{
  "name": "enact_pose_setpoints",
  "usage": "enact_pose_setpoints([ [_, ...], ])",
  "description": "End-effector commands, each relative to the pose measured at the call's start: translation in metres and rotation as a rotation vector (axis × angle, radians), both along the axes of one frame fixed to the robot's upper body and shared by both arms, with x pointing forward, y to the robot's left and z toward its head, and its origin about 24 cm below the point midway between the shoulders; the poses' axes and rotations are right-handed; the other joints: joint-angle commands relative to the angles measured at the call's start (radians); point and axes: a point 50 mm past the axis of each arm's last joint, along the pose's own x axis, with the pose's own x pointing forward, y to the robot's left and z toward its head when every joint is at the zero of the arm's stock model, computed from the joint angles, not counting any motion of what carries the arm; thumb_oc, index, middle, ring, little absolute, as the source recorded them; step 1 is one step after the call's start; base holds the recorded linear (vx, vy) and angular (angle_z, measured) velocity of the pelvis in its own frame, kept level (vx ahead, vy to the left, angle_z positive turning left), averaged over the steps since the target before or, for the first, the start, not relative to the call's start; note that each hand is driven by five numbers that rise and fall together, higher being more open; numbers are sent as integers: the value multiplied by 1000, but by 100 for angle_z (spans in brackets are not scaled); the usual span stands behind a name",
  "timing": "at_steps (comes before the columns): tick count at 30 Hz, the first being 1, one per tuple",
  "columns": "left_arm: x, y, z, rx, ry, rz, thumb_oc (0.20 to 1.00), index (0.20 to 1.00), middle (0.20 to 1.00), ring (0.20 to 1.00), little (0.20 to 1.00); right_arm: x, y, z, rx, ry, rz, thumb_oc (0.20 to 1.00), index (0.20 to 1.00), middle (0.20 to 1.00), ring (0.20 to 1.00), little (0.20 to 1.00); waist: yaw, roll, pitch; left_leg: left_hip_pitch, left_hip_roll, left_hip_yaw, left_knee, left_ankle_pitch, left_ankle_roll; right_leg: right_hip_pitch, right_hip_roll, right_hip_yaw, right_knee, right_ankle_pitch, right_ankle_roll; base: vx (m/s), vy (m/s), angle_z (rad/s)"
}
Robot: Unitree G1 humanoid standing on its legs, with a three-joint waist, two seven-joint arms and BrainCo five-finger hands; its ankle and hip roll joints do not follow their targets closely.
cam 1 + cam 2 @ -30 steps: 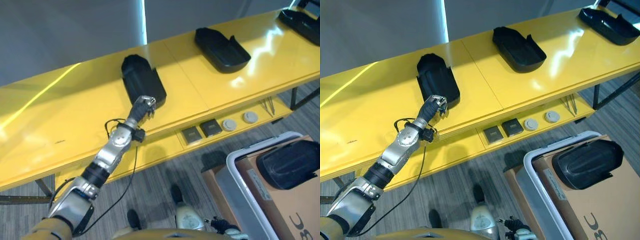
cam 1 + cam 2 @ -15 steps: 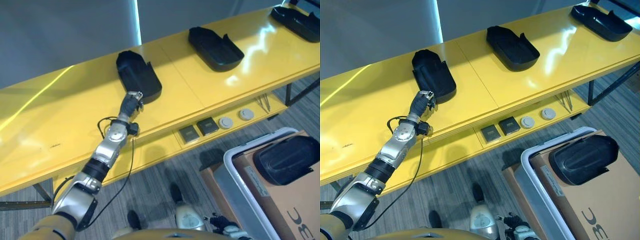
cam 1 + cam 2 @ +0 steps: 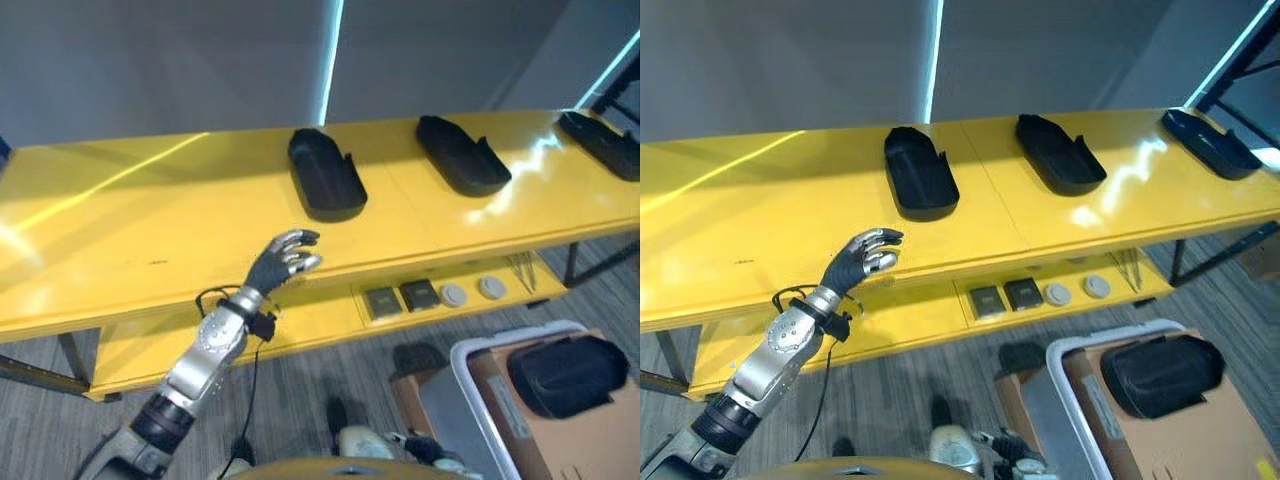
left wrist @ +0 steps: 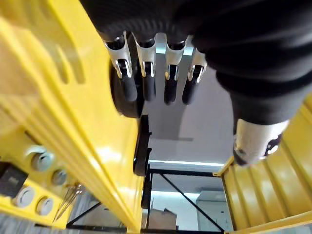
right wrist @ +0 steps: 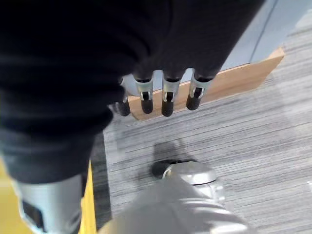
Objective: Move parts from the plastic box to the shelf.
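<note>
Now left hand (image 3: 283,258) fingers (image 4: 127,83) loosely released, near black part (image 3: 325,175) on shelf (image 3: 120,225).

Left hand (image 3: 281,262) raised with loosely curled, empty fingers; right hand (image 5: 161,73) hangs relaxed.

a grey wall (image 3: 150,60) stands behind, with a thin bright strip of light (image 3: 331,55) running down it. the floor (image 3: 890,385) is grey carpet with fine stripes. black metal legs (image 3: 1220,245) show at the right, under the yellow furniture. a brown cardboard box (image 3: 1200,440) sits on the floor at lower right.
</note>
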Motion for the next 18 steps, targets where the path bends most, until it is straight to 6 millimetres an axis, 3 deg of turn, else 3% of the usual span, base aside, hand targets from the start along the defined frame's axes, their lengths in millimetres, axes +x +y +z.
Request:
enact_pose_setpoints([
  [1, 6, -4, 32, -46, -174, 5, 1000, 1000, 1000, 1000, 1000, 9, 4, 3, -75, -37, 48, 1000, 1000, 1000, 1000, 1000, -25, 74, 36, -28, 58, -35, -12, -28, 6, -15, 19, -17, 34, -48, 35, -98, 50, -72],
  [2, 6, -1, 31, -19, -190, 22, 1000, 1000, 1000, 1000, 1000, 12, 6, 4, -95, -48, 88, 1000, 1000, 1000, 1000, 1000, -15, 75, 38, -32, 66, -20, -12, -23, 6, -14, 14, -65, 45, -64, 24, -136, 45, -70],
  [5, 4, 9, 27, 7, -200, 91, 1000, 1000, 1000, 1000, 1000, 14, 5, 6, -134, -63, 118, 1000, 1000, 1000, 1000, 1000, 37, 79, 42, -36, 98, 51, -5, -9, 8, 18, -27, -301, 157, -179, -33, -175, 34, -75],
  [8, 1, 19, 18, 59, -198, 161, 1000, 1000, 1000, 1000, 1000, 16, 0, 7, -151, -72, 83, 1000, 1000, 1000, 1000, 1000, 60, 83, 31, -16, 111, 106, -3, -25, 5, 69, -70, -386, 227, -238, -33, -78, -11, -123],
  [9, 1, 19, 18, 59, -198, 161, 1000, 1000, 1000, 1000, 1000, 16, 0, 7, -151, -72, 83, 1000, 1000, 1000, 1000, 1000, 63, 82, 33, -12, 110, 109, -3, -27, 5, 69, -72, -383, 231, -242, -33, -10, -113, -121],
  [10, -1, 26, 11, 88, -173, 186, 1000, 1000, 1000, 1000, 1000, 19, -1, 8, -164, -77, 96, 1000, 1000, 1000, 1000, 1000, 78, 81, 22, -11, 119, 151, 17, -29, -4, 119, -89, -431, 189, -243, -28, -60, -172, -130],
  [12, -3, 33, 6, 132, -179, 217, 1000, 1000, 1000, 1000, 1000, 22, 1, 10, -182, -95, 136, 1000, 1000, 1000, 1000, 1000, 80, 76, 6, -15, 125, 178, 37, -26, -16, 158, -56, -416, 93, -250, -31, -40, -321, -129],
  [13, -4, 43, -3, 179, -169, 273, 1000, 1000, 1000, 1000, 1000, 33, 6, 16, -186, -165, 203, 1000, 1000, 1000, 1000, 1000, 66, 87, 5, -26, 149, 197, 77, -15, -36, 164, -22, -370, 49, -264, -51, 15, -395, -85],
  [16, -6, 50, -14, 170, -122, 338, 1000, 1000, 1000, 1000, 1000, 38, 6, 22, -201, -211, 255, 1000, 1000, 1000, 1000, 1000, 55, 96, 19, -54, 192, 191, 179, -22, -62, 181, 9, -342, 23, -270, -78, 31, -315, -98],
  [17, -12, 58, -29, 188, -64, 380, 1000, 1000, 1000, 1000, 1000, 48, 1, 33, -231, -284, 315, 1000, 1000, 1000, 1000, 1000, 55, 100, 52, -101, 229, 156, 339, -21, -87, 212, 27, -320, 2, -279, -104, -74, -278, -61],
  [18, -15, 58, -42, 210, -29, 415, 1000, 1000, 1000, 1000, 1000, 56, -7, 45, -266, -359, 345, 1000, 1000, 1000, 1000, 1000, 70, 110, 87, -153, 205, 47, 399, 48, -99, 219, 39, -291, -34, -258, -124, -81, -279, -35],
])
